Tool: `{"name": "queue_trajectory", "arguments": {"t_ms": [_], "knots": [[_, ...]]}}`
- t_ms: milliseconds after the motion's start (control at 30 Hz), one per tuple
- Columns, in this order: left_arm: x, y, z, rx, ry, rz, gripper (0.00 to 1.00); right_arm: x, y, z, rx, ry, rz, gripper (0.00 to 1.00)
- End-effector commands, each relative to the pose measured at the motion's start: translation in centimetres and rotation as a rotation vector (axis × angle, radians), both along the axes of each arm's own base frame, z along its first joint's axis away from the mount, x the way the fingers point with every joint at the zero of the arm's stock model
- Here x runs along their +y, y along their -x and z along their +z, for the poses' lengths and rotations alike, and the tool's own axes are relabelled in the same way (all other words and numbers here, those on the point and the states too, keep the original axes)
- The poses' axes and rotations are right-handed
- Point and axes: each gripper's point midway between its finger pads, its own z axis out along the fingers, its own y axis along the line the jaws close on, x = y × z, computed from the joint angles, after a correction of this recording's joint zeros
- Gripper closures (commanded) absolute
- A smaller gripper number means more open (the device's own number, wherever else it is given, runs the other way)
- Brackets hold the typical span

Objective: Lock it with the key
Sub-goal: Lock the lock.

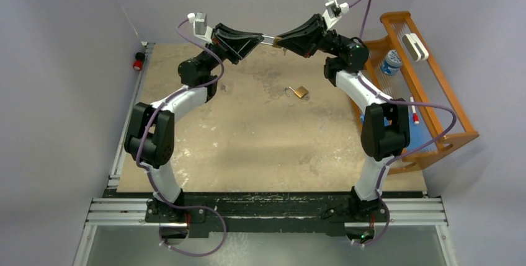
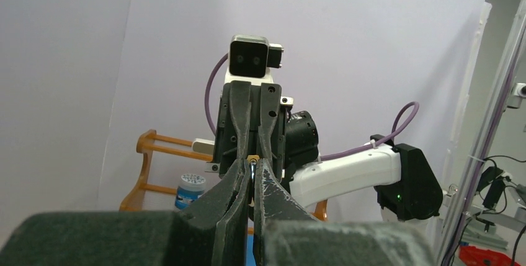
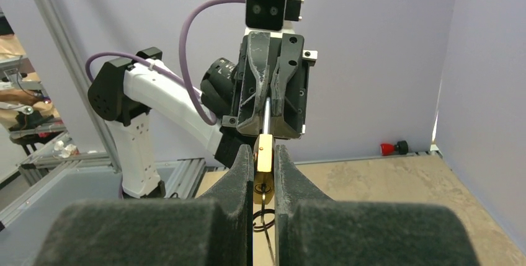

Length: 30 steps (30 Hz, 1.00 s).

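My right gripper [image 3: 264, 151] is shut on a brass padlock [image 3: 265, 165], held high over the far middle of the table. A key [image 3: 263, 193] sits in its keyhole, with a dark ring [image 3: 263, 218] hanging below. The silver shackle [image 3: 267, 114] points at my left gripper [image 2: 253, 165], which is shut on it; the brass body [image 2: 252, 158] shows just beyond my fingertips. In the top view the two grippers, left [image 1: 260, 38] and right [image 1: 280, 41], meet tip to tip. A second brass padlock [image 1: 300, 92] with an open shackle lies on the table below.
A wooden rack [image 1: 443, 92] stands at the right edge, holding a white-capped bottle [image 1: 391, 62], a white object [image 1: 414, 46] and a marker [image 1: 414, 112]. A red button [image 1: 138, 63] sits at the far left corner. Grey walls close the back and sides.
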Motion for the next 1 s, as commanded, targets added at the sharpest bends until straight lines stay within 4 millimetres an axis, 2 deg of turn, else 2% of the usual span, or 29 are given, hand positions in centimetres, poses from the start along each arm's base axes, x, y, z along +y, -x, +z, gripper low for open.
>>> {"name": "queue_trajectory", "arguments": {"t_ms": [0, 100, 233, 433, 567, 767, 967], "knots": [[-4.4, 6.6, -4.5, -0.146, -0.149, -0.262, 1.00, 2.6, 6.7, 5.1, -0.233, -0.153, 0.110, 1.00], [-4.3, 6.9, -4.6, -0.167, -0.166, -0.268, 1.00, 2.8, 6.5, 4.8, -0.242, -0.134, 0.113, 1.00], [-2.5, 5.8, -3.1, -0.169, -0.139, -0.212, 1.00, 2.5, 5.4, 3.8, -0.222, -0.043, 0.109, 1.00], [2.2, 4.0, -1.2, -0.214, -0.128, -0.063, 1.00, -1.2, 4.1, 2.8, -0.177, -0.016, 0.008, 1.00], [4.4, 3.8, 0.1, -0.257, -0.124, 0.008, 1.00, -3.0, 3.5, 2.3, -0.162, -0.007, -0.045, 1.00], [5.9, 4.0, 1.2, -0.285, -0.116, 0.058, 1.00, -3.7, 3.2, 1.6, -0.145, -0.001, -0.064, 1.00], [6.3, 4.3, 1.9, -0.298, -0.105, 0.071, 1.00, -3.8, 2.5, 1.6, -0.118, -0.030, -0.055, 1.00]]}}
